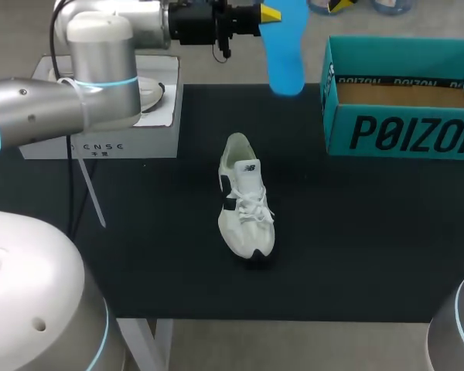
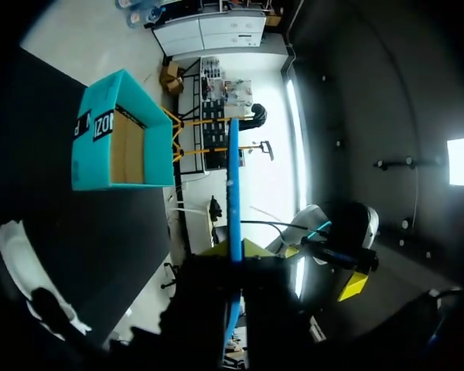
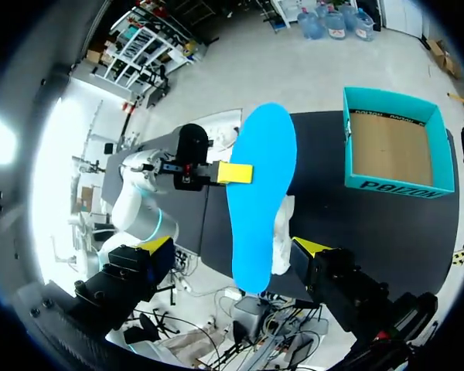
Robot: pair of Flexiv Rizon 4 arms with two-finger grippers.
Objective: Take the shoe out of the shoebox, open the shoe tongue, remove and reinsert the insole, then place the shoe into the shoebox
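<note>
From above, the left claw (image 1: 268, 14) is partly cut off at the far edge. Its own wrist view shows it closed on the blue insole (image 1: 285, 48), seen there edge-on as a thin line. The right claw (image 3: 233, 246) is mostly out of the head view; in its own view its fingers (image 3: 313, 249) stand wide apart and hold nothing. The white shoe (image 1: 246, 198) lies near the middle of the black tabletop (image 1: 356, 232), toe toward the robot. The open teal shoebox (image 1: 402, 104) stands far right, its side cut off. A white box (image 1: 100, 135) at far left is half hidden by the left arm (image 1: 100, 69).
</note>
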